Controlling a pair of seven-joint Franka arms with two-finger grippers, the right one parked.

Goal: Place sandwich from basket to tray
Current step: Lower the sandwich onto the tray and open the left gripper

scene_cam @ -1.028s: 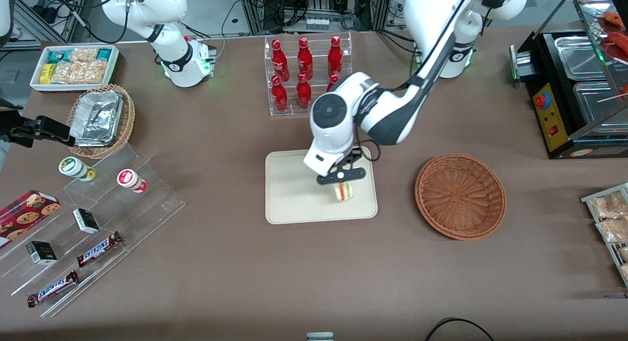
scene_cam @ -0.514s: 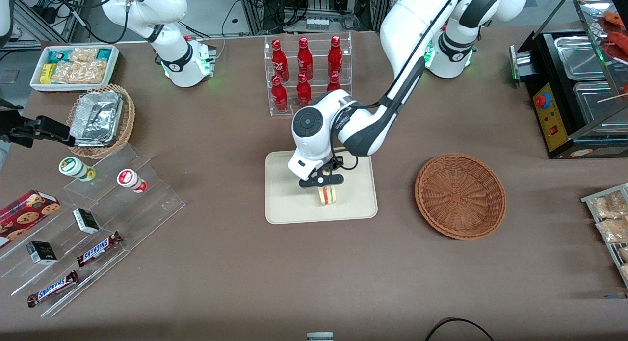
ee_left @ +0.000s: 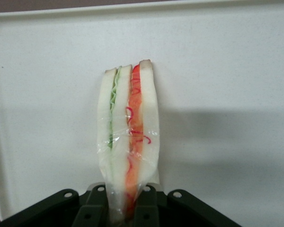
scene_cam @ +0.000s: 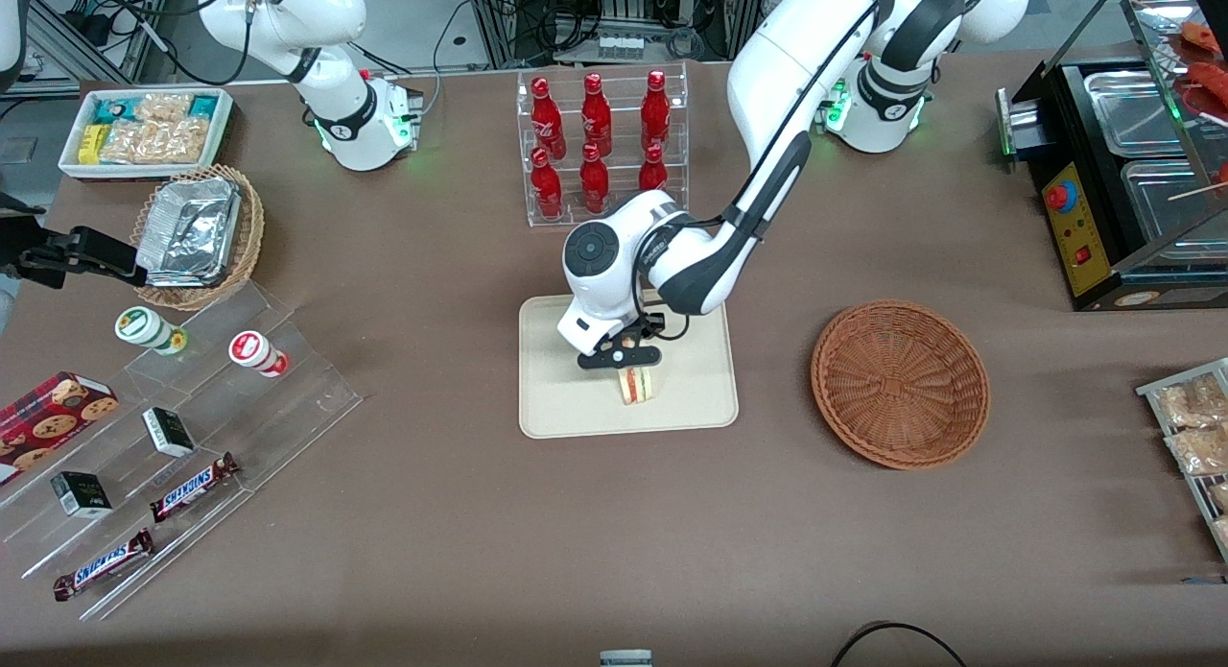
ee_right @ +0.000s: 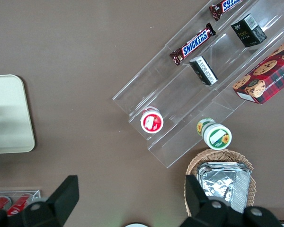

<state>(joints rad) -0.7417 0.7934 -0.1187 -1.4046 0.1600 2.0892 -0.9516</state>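
The sandwich is a wrapped wedge of pale bread with red and green filling. My left gripper is shut on its narrow end and holds it over the middle of the cream tray, close to the surface. In the left wrist view the sandwich stands out from between the black fingers, with the tray right under it. The reddish-brown wicker basket lies empty beside the tray, toward the working arm's end of the table.
A clear rack of red bottles stands farther from the front camera than the tray. Toward the parked arm's end are a tan basket with a foil container, a white snack bin and a clear stepped display with snack bars. A black food warmer stands at the working arm's end.
My gripper has carried the sandwich sideways over the tray toward the parked arm's end and lowered it nearer the tray surface.
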